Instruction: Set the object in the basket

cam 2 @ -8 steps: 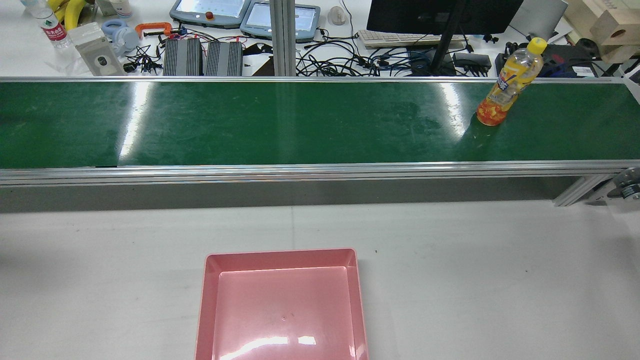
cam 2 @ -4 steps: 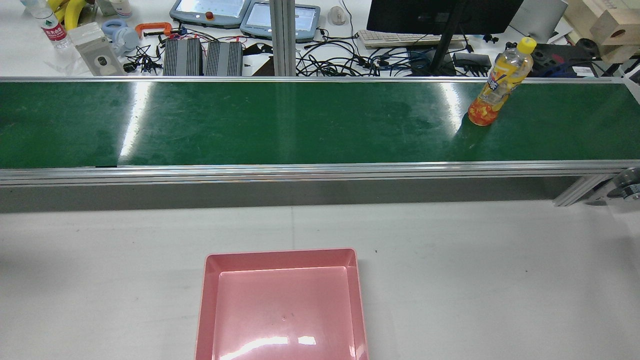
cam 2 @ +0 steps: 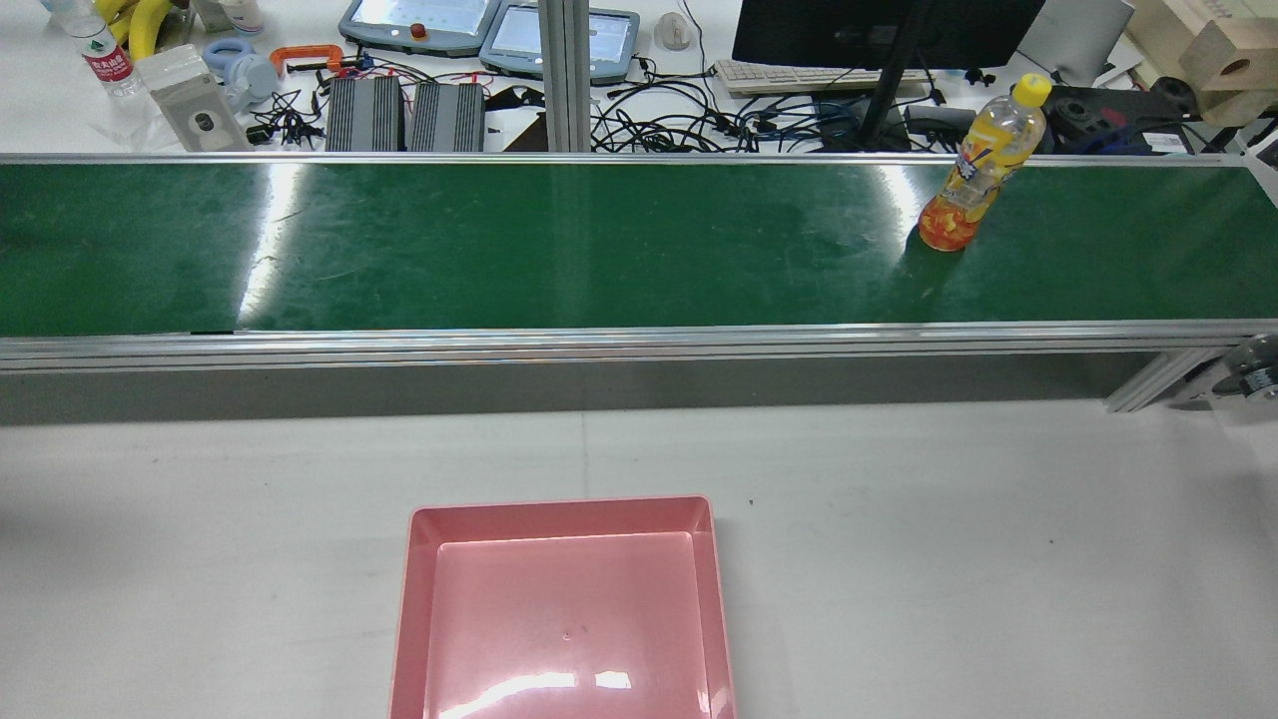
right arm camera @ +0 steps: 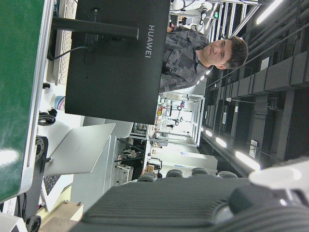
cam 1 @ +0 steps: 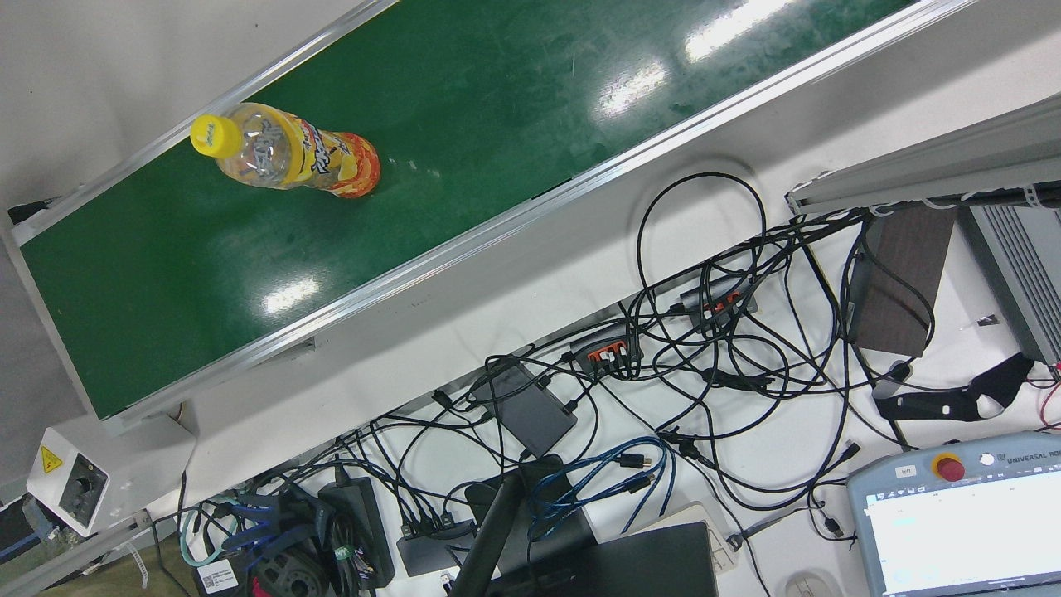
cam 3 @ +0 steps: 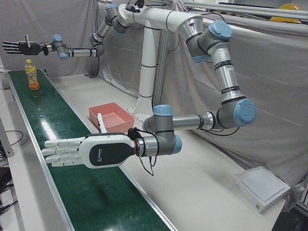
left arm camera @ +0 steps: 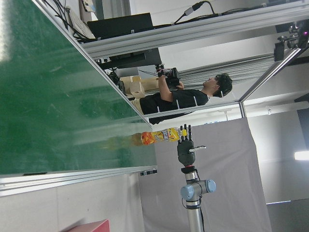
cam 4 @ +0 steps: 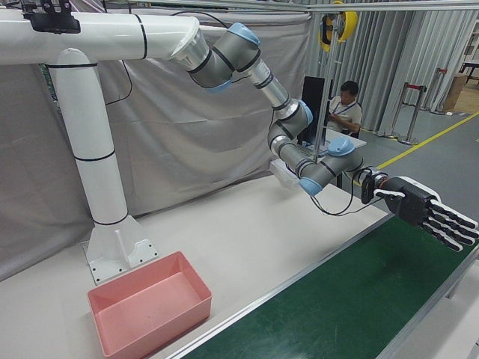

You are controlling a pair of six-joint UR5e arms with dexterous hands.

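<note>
Green conveyor belt (cam 2: 599,250) is seen running the full width of the station, framed by aluminium rails. Glare streaks are noted on its surface.

White table (cam 2: 899,559) is seen on the robot's side of the belt. A second surface beyond the belt is crowded with cables, a monitor and teach pendants.

Both arms are extended out over the belt from one white pedestal. The left arm is seen low and near the camera in the left-front view. The right arm is stretched to the far end of the belt.

Pink basket (cam 2: 564,514) is set on the table near the pedestal, close beside the belt. Nothing is seen inside it (cam 3: 113,117) (cam 4: 150,303).

Left robot hand (cam 3: 72,150) is held flat above the belt, fingers straight and spread, nothing held.

Right robot hand (cam 3: 17,47) is held above the belt's far end, fingers likewise spread and straight, nothing grasped. The same hand (cam 4: 430,212) is seen in the right-front view.

Bottle (cam 2: 973,170) is found upright on the belt, toward the robot's right end. A yellow cap and a yellow-orange label are noted (cam 1: 290,153). It is positioned below the right robot hand and apart from it (cam 3: 32,76). It is well apart from the basket and from the left robot hand.
</note>
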